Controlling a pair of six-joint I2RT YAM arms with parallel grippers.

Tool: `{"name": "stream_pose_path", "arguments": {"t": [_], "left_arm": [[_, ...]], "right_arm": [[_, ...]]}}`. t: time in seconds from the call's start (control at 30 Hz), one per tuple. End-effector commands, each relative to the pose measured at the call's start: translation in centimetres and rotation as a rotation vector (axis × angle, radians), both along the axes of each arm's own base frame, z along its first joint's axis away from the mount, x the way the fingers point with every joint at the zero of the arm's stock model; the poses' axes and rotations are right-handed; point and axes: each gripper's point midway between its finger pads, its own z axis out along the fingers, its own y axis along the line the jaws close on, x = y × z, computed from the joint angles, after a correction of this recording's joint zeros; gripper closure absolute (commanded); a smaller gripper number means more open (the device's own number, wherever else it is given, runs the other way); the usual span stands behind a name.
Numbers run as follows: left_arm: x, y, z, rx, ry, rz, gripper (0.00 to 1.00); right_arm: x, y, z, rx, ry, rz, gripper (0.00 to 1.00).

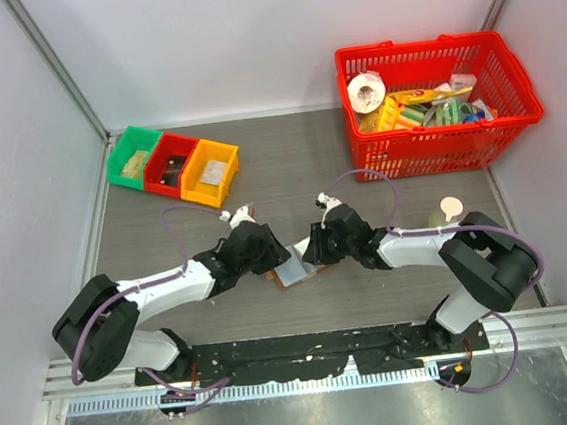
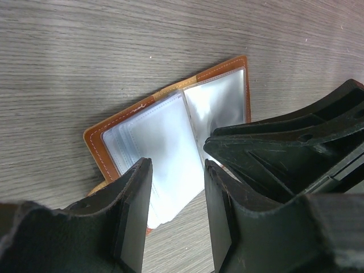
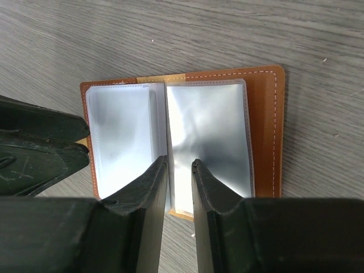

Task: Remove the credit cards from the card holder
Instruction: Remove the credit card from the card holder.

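The brown card holder (image 1: 294,272) lies open on the grey table between my two grippers. Its pale blue inner panels face up in the left wrist view (image 2: 165,131) and the right wrist view (image 3: 264,131). The credit cards (image 3: 119,131) show only as pale whitish sheets in the glossy sleeves; I cannot tell single cards apart. My left gripper (image 1: 271,257) is open and empty just above the holder's left half (image 2: 177,165). My right gripper (image 1: 313,253) hovers over the holder's middle fold (image 3: 180,164), jaws narrowly apart, nothing clamped.
A red basket (image 1: 419,51) full of groceries stands at the back right. Green (image 1: 133,157), red (image 1: 170,165) and yellow (image 1: 209,172) bins sit at the back left. A small cream disc (image 1: 451,206) lies by the right arm. White walls enclose the table.
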Motion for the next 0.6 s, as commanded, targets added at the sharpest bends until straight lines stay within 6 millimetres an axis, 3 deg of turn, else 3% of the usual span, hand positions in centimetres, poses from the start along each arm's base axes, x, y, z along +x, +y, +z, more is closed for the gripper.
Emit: {"name": "stream_pose_path", "arguments": {"t": [0.0, 0.23, 0.57], "left_arm": [[0.8, -0.5, 0.6, -0.021, -0.03, 0.018, 0.55], [0.8, 0.4, 0.0, 0.032, -0.025, 0.034, 0.53], [0.9, -0.4, -0.6, 0.041, -0.005, 0.002, 0.53]], "right_arm": [[-0.8, -1.9, -2.5, -0.078, 0.051, -0.049, 0.71], [-0.8, -2.0, -2.8, -0.079, 0.056, -0.049, 0.71], [-0.8, -1.7, -2.6, -0.068, 0.057, -0.042, 0.71]]}}
